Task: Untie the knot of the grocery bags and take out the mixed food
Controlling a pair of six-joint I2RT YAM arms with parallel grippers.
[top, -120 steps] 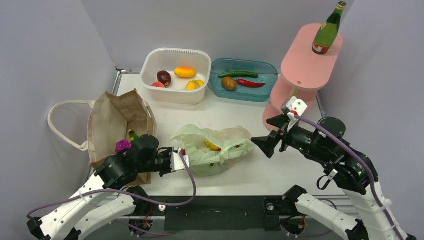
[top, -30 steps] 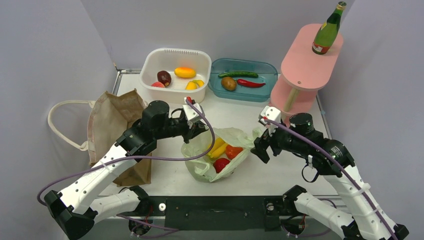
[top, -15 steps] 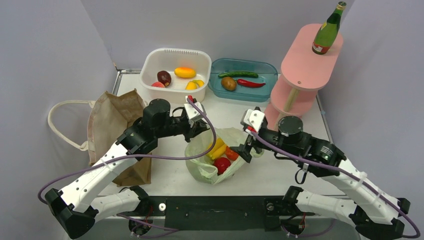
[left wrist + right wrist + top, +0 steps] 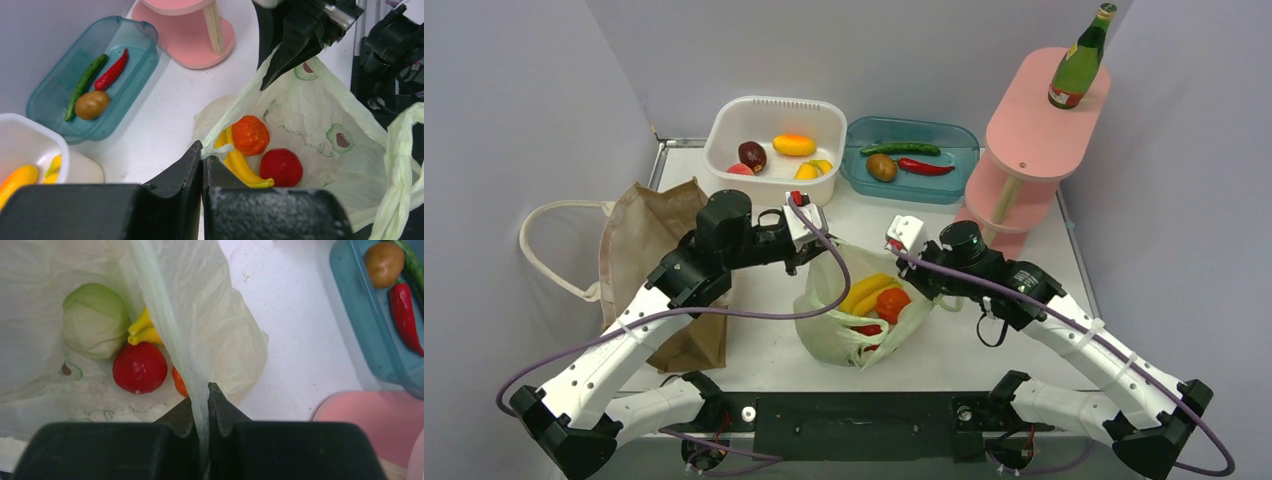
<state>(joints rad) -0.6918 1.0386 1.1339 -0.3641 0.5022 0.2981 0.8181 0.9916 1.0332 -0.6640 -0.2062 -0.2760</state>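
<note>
The pale green plastic bag [image 4: 824,330] stands open mid-table, held by both grippers. My left gripper [image 4: 812,255] is shut on its left rim [image 4: 220,150]. On the right rim, a strip of film [image 4: 192,365] is pinched in my shut right gripper [image 4: 921,285]. Inside lie a yellow banana [image 4: 864,292], an orange round fruit [image 4: 249,135], a red round fruit [image 4: 139,367] and a pale green cabbage [image 4: 95,320]. The brown paper bag [image 4: 649,235] stands at the left, partly under my left arm, its white handles [image 4: 544,240] off the table edge.
A white tub [image 4: 774,103] with fruit stands at the back. Beside it, a teal tray [image 4: 954,135] holds a cucumber, a potato and a red chilli [image 4: 927,167]. At the back right a pink two-tier stand [image 4: 1044,120] carries a green bottle [image 4: 1079,60].
My right gripper moved left to the plastic bag's right rim and shut on it. The bag's mouth now stands taller and wider. My left arm moved up and back, still gripping.
</note>
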